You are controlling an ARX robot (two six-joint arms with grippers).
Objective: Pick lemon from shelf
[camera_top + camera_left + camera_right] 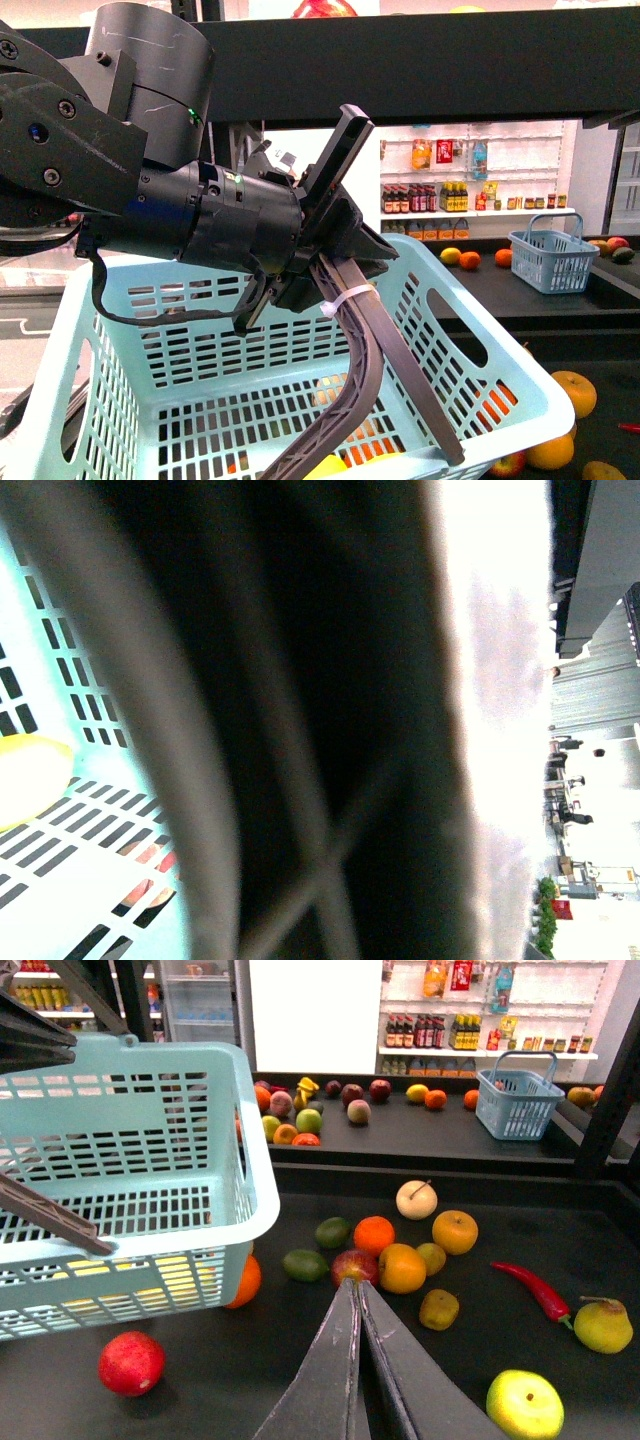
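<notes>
The left tool [366, 467] hangs down into a pale blue basket [470, 340], its two long fingers spread wide apart and gripping nothing. One finger [352, 400] curves, the other runs straight towards the basket's near rim.

The lemon [332, 467] lies on the floor of the basket, low between the fingers and close to the curved one. Whether it touches that finger cannot be told. In the left wrist view the lemon [25, 780] shows at the edge, resting on the slotted floor, while a blurred dark finger fills most of the picture.

The right tool [355, 1295] is outside the basket [150, 1160], over the dark tray of the shelf [230, 1390]. Its fingers are pressed together at the tips with nothing between them.

On the tray beyond them lies loose fruit: an orange [375, 1232], a red apple [352, 1265] and a green lime [304, 1264]. A red chilli [530, 1288] lies further out, a yellow-green apple [525, 1403] sits beside the right tool, and a red round fruit [130, 1362] lies near the basket. A small blue basket [517, 1100] stands on the far tray, well apart from the rest.
</notes>
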